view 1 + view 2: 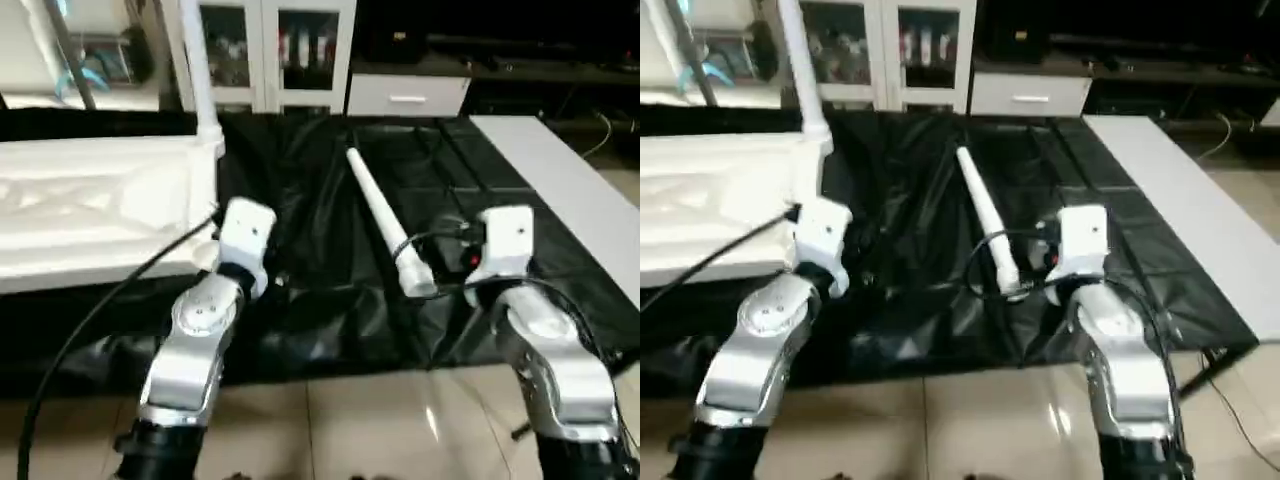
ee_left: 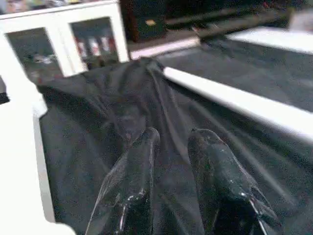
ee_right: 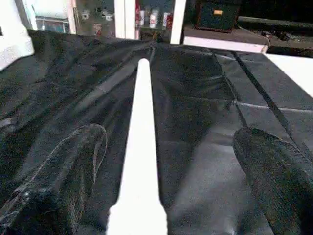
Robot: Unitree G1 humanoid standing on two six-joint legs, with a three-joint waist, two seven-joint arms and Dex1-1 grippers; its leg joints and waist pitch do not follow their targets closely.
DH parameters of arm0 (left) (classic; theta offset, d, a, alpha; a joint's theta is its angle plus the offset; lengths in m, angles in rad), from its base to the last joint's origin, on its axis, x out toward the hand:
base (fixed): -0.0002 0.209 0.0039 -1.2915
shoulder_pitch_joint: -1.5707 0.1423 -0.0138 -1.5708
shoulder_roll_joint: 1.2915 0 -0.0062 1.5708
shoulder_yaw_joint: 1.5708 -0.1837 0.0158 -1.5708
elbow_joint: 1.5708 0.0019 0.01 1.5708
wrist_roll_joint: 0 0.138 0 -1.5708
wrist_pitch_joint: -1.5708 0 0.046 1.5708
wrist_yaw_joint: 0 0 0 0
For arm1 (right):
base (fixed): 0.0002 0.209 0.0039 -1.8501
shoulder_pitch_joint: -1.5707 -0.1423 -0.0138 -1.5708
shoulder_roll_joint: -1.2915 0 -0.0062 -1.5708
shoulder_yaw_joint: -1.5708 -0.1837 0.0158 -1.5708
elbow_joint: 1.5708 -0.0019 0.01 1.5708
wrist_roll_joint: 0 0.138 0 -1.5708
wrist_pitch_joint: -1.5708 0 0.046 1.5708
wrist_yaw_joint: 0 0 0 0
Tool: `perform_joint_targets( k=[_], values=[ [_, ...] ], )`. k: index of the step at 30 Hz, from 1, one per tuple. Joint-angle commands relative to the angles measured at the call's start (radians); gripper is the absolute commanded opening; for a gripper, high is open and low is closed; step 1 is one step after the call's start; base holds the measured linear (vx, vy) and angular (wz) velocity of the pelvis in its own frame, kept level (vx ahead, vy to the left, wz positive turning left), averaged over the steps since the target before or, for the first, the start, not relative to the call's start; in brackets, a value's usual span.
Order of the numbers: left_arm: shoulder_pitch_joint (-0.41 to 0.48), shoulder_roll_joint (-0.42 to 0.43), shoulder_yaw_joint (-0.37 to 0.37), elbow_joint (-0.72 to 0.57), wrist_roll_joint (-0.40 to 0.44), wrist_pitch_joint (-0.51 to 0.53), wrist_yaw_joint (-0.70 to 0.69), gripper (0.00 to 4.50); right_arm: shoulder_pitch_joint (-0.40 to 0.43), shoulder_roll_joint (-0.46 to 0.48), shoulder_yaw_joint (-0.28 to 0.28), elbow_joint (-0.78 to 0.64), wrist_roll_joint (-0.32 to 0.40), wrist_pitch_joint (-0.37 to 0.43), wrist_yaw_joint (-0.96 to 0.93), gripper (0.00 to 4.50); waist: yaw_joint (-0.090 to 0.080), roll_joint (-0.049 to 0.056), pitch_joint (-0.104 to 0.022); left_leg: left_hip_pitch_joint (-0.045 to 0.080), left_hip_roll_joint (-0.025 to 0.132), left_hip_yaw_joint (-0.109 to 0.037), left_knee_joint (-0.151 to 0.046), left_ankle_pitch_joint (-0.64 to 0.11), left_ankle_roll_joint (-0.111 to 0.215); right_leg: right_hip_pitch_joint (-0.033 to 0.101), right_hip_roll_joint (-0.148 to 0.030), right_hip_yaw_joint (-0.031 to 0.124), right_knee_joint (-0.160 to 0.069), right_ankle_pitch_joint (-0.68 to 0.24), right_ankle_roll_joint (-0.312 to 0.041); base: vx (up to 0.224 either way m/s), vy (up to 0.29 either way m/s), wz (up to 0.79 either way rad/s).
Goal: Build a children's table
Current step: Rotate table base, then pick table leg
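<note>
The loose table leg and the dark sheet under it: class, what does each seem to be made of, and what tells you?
Table leg: probably white plastic, smooth and matte; uniform colour, moulded collar at the thick end.
Dark sheet: likely thin black plastic film or coated fabric; it wrinkles and shows glossy highlights along the creases.

Home living room — glass-door display cabinet [image 1: 265, 50], low drawer unit [image 1: 408, 95], tiled floor [image 1: 330, 425].

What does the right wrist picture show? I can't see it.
A white table leg lies on a black sheet, running between the open right gripper's two black fingers. A white cabinet stands behind.
</note>
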Motion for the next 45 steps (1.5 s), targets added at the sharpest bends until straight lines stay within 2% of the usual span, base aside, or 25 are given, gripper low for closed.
perform_joint_targets(
  k=[1,2,3,4,6,9,12,13,14,15,16,17,18,20,21,22,23,27,28,29,30,33,37,40,45],
  values=[
    [0.003,-0.004,-0.033,-0.02,0.009,0.012,-0.005,1.31,-0.015,-0.016,-0.009,0.011,0.001,0.009,-0.001,4.5,0.011,-0.001,-0.033,0.009,0.122,-0.029,-0.215,-0.753,-0.014,0.039,-0.044,0.061,0.026,-0.258,-0.011,-0.091,-0.032,0.18],
    [0.0,-0.006,-0.031,-0.019,0.009,0.0,0.004,1.31,-0.015,-0.017,-0.005,0.007,0.0,0.008,0.003,4.5,0.007,-0.027,-0.031,0.031,0.08,-0.014,-0.159,-0.693,-0.045,0.007,-0.062,0.08,-0.052,-0.504,0.014,-0.091,-0.032,0.18],
    [0.0,-0.007,-0.03,-0.019,0.008,-0.001,0.004,1.31,-0.015,-0.017,-0.005,0.007,0.0,0.009,0.003,4.5,0.01,-0.043,-0.023,0.111,0.005,0.01,0.015,-0.434,-0.051,-0.101,-0.135,0.073,-0.209,-1.02,0.068,-0.051,-0.064,0.15],
    [-0.002,-0.009,-0.024,-0.018,0.0,-0.008,0.004,1.31,-0.013,-0.015,-0.004,0.004,0.0,0.013,0.003,4.5,0.001,-0.044,-0.033,0.08,-0.005,-0.009,0.054,-0.197,-0.017,-0.054,-0.182,0.072,-0.227,-1.141,0.077,-0.056,-0.012,-0.08],
    [-0.013,-0.029,0.018,-0.004,-0.025,-0.003,0.029,1.31,0.002,-0.01,0.006,-0.005,-0.006,0.013,0.005,4.5,-0.001,-0.022,-0.035,0.009,0.047,-0.042,-0.08,-0.304,-0.029,0.029,-0.117,0.011,-0.156,-0.842,0.087,-0.023,0.018,-0.15],
    [-0.017,-0.036,0.05,-0.001,-0.05,-0.013,0.039,1.31,0.014,-0.002,0.012,-0.007,-0.005,0.019,0.005,4.5,-0.035,0.017,-0.051,-0.003,0.107,-0.075,-0.155,-0.52,-0.053,0.068,-0.083,0.011,-0.074,-0.223,-0.026,-0.023,0.053,-0.07],
    [-0.014,-0.033,0.054,-0.01,-0.061,-0.005,0.042,1.31,0.017,0.002,0.008,-0.01,-0.004,0.017,-0.003,4.5,-0.061,0.009,-0.013,0.063,0.092,-0.044,-0.177,-0.849,-0.074,0.041,-0.056,-0.036,-0.115,-0.548,0.002,-0.05,0.026,-0.06],
    [-0.014,-0.034,0.054,-0.01,-0.061,-0.005,0.043,1.31,0.017,0.002,0.008,-0.01,-0.005,0.016,-0.004,4.5,-0.033,0.027,-0.006,-0.033,0.132,-0.024,-0.274,-0.948,-0.059,0.147,-0.028,-0.035,0.103,-0.425,0.013,0.0,0.0,0.0],
    [-0.014,-0.035,0.056,-0.009,-0.061,-0.004,0.045,1.31,0.016,0.004,0.006,-0.01,-0.005,0.017,-0.008,4.5,0.035,0.021,0.0,-0.082,0.14,0.012,-0.283,-0.971,-0.029,0.169,-0.014,-0.01,0.203,-0.322,0.019,0.0,0.0,0.0],
    [-0.013,-0.044,0.068,-0.003,-0.056,0.008,0.07,1.31,0.019,0.006,0.003,-0.009,-0.006,0.011,-0.013,4.5,0.073,-0.002,-0.028,0.01,0.131,0.068,-0.191,-0.763,0.042,0.124,-0.025,0.094,0.194,-0.513,0.018,0.004,-0.125,0.16],
    [-0.012,-0.047,0.074,-0.001,-0.056,0.01,0.078,1.31,0.021,0.009,0.001,-0.01,-0.004,0.01,-0.015,4.5,0.022,-0.064,-0.036,0.113,0.084,0.063,-0.053,-0.642,0.013,0.031,-0.045,0.134,0.035,-0.89,0.054,0.166,-0.204,0.12],
    [-0.011,-0.046,0.076,0.0,-0.049,0.01,0.088,1.31,0.027,0.01,-0.002,-0.009,-0.005,-0.002,-0.018,4.5,0.062,-0.064,-0.026,0.061,-0.018,0.032,0.112,-0.264,0.083,0.054,-0.134,0.256,-0.156,-1.215,-0.003,0.166,-0.204,0.12],
    [-0.01,-0.046,0.077,-0.001,-0.048,0.01,0.092,1.31,0.031,0.011,-0.004,-0.009,-0.004,-0.008,-0.019,4.5,0.12,-0.056,-0.032,-0.024,-0.02,-0.022,0.104,-0.133,0.097,0.171,-0.156,0.308,-0.14,-1.042,-0.036,0.25,-0.135,0.1],
    [-0.006,-0.044,0.079,-0.004,-0.046,0.009,0.101,1.31,0.041,0.017,-0.012,-0.006,-0.001,-0.016,-0.022,4.5,0.152,-0.049,-0.034,-0.016,-0.023,-0.036,0.066,-0.095,0.085,0.198,-0.086,0.319,-0.111,-0.583,-0.131,0.22,-0.066,0.34],
    [-0.005,-0.042,0.079,-0.006,-0.044,0.009,0.105,1.31,0.042,0.017,-0.012,-0.004,-0.003,-0.018,-0.022,4.5,0.167,-0.024,-0.059,0.015,-0.011,-0.038,-0.004,-0.005,0.083,0.202,-0.008,0.279,-0.079,-0.206,-0.137,0.16,-0.036,0.52],
    [-0.004,-0.042,0.08,-0.007,-0.045,0.008,0.109,1.31,0.042,0.017,-0.012,-0.002,-0.004,-0.02,-0.022,4.5,0.125,0.026,-0.096,0.159,0.076,-0.109,-0.088,0.156,0.176,0.08,0.059,0.156,0.059,0.02,-0.009,0.183,0.031,0.32],
    [-0.004,-0.043,0.082,-0.007,-0.046,0.007,0.112,1.31,0.042,0.017,-0.012,-0.001,-0.003,-0.021,-0.021,4.5,0.073,0.013,-0.119,0.283,0.202,-0.224,-0.071,0.384,0.382,-0.084,0.004,0.093,0.164,-0.219,0.097,0.183,0.031,0.32],
    [-0.002,-0.044,0.087,-0.012,-0.049,0.006,0.118,1.31,0.04,0.02,-0.012,-0.004,-0.001,-0.023,-0.019,4.5,0.051,-0.017,-0.106,0.168,0.053,-0.082,-0.072,0.627,0.423,-0.147,-0.007,0.051,0.137,0.078,0.097,0.182,-0.004,-0.01],
    [-0.001,-0.045,0.088,-0.014,-0.049,0.007,0.12,1.31,0.039,0.021,-0.012,-0.004,-0.001,-0.023,-0.019,4.5,0.035,-0.06,-0.09,0.126,-0.034,-0.016,-0.078,0.386,0.378,-0.091,-0.008,0.063,0.017,0.22,0.002,0.173,-0.052,0.06],
    [0.0,-0.046,0.088,-0.016,-0.049,0.008,0.123,1.31,0.038,0.021,-0.011,-0.004,0.0,-0.023,-0.019,4.5,0.047,-0.126,-0.1,0.055,-0.12,0.028,-0.008,0.04,0.285,0.04,-0.068,0.171,-0.055,0.031,-0.043,0.173,-0.052,0.06],
    [0.001,-0.046,0.088,-0.016,-0.049,0.009,0.123,1.31,0.038,0.021,-0.011,-0.004,0.0,-0.023,-0.019,4.5,0.07,-0.109,-0.09,0.027,-0.117,0.0,0.062,-0.109,0.227,0.08,-0.172,0.244,-0.116,-0.164,-0.162,0.164,-0.034,0.18],
    [0.006,-0.048,0.085,-0.022,-0.069,-0.004,0.119,1.31,0.032,0.015,-0.009,-0.004,-0.006,-0.014,-0.021,4.5,0.055,-0.077,-0.076,-0.049,-0.026,-0.077,0.121,-0.019,-0.02,0.126,-0.216,0.214,-0.092,-0.161,-0.421,0.155,-0.013,-0.02],
    [0.019,-0.021,0.061,-0.036,-0.088,0.001,0.045,1.31,0.011,-0.012,-0.002,-0.008,0.014,0.069,0.009,4.5,-0.005,0.012,-0.067,-0.011,0.076,-0.077,-0.097,0.093,-0.018,0.03,-0.01,0.072,-0.026,-0.044,-0.157,0.092,0.048,-0.04],
    [0.03,0.004,0.037,-0.055,-0.118,-0.005,-0.029,1.31,-0.004,-0.013,-0.015,-0.01,0.065,0.141,0.038,4.5,0.001,-0.005,-0.084,0.001,0.053,-0.062,-0.071,0.326,-0.018,0.04,-0.048,0.086,-0.02,0.237,-0.163,0.064,0.072,0.04],
    [0.062,0.155,-0.067,-0.13,-0.221,0.042,-0.318,1.31,-0.103,-0.04,-0.031,0.09,0.116,0.398,0.062,4.5,0.003,-0.017,-0.062,-0.007,0.05,-0.038,-0.11,-0.134,-0.053,0.044,-0.078,0.107,-0.052,-0.128,-0.173,0.004,0.013,0.0]
  ],
)
